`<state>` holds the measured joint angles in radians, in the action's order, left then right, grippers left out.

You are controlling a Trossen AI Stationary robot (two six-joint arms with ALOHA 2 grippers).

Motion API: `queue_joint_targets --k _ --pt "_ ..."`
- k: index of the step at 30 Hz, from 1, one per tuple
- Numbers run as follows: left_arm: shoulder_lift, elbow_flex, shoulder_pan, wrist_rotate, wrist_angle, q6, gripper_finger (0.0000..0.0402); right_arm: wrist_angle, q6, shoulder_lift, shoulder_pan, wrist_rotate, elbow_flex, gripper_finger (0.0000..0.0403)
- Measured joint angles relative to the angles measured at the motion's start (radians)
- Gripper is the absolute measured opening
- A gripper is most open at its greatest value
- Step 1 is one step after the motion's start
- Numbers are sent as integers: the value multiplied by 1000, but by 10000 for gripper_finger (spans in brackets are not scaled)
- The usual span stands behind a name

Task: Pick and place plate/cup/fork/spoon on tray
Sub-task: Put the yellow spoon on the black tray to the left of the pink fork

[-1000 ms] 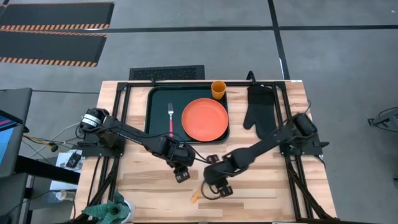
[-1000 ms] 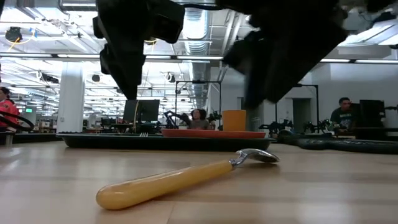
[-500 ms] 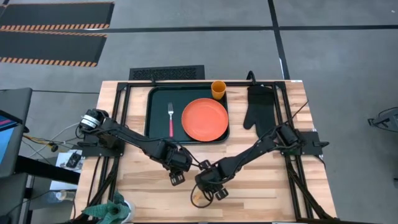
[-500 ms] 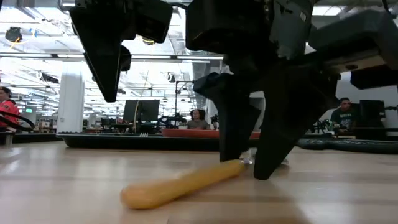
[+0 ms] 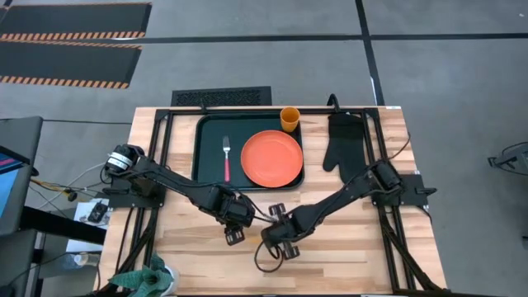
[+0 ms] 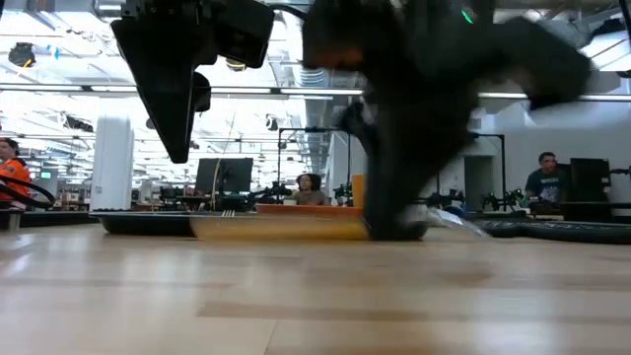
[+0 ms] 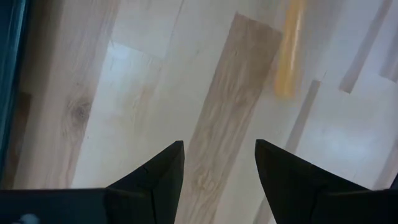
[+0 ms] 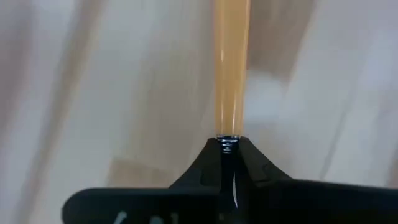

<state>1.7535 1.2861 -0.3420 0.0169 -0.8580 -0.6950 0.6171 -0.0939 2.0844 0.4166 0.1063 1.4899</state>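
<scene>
Glossy yellow plastic spoon (image 8: 231, 68) handle, pale matt wood-plank table (image 5: 355, 247), smooth orange plastic plate (image 5: 271, 157).

The spoon (image 6: 286, 229) is seen lifted clear of the wooden table (image 6: 296, 306), its yellow handle level and motion-blurred. Its neck is covered by the blurred dark right gripper (image 6: 399, 212); the metal bowl shows beyond it. The left gripper (image 6: 177, 108) hangs above the table, apart. The tray (image 6: 148, 223) and plate (image 6: 306, 209) are visible behind.
</scene>
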Motion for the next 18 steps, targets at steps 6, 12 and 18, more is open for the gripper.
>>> queue_joint_targets --k 6,12,18 --pt "-21 0 0 1 -20 35 184 2 -65 -157 3 34 3 13" --pt "-84 0 1 -62 -62 44 184 173 -146 -338 13 137 4 12" --pt "-172 0 17 -131 -17 3 184 265 -232 -494 58 189 4 14"
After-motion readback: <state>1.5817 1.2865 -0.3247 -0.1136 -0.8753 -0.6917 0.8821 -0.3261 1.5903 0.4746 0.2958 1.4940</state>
